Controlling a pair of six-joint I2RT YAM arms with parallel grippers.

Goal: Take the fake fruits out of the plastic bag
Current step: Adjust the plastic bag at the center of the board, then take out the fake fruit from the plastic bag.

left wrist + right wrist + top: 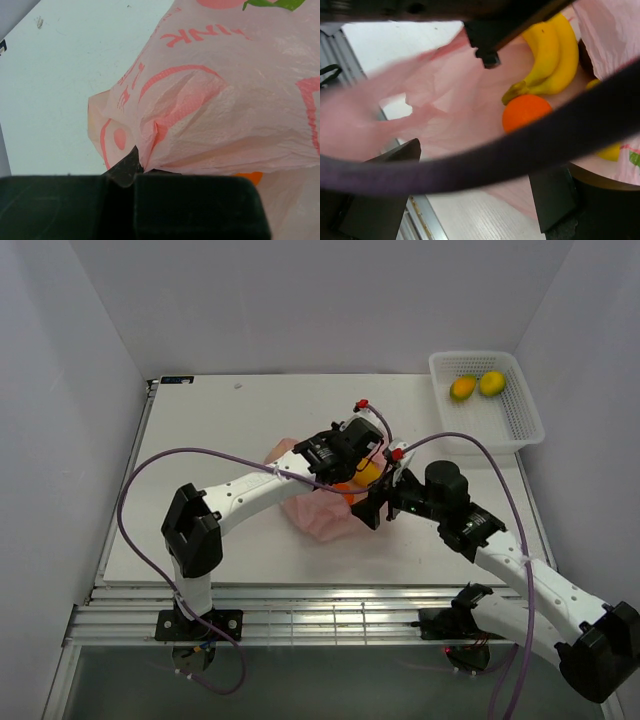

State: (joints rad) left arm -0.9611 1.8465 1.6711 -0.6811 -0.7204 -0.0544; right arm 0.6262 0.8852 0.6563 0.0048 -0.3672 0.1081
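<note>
The pink plastic bag lies crumpled mid-table, printed with red letters and peach shapes. My left gripper is shut on a fold of the bag's film and holds its mouth up. Inside, the right wrist view shows a yellow banana, an orange and a yellow lemon. The orange and a yellow fruit also show from above. My right gripper stands open at the bag's mouth, with nothing between its fingers.
A white mesh basket stands at the back right corner with two yellow-orange fruits in it. A purple cable crosses the right wrist view. The table's near edge and metal rails lie just below the bag.
</note>
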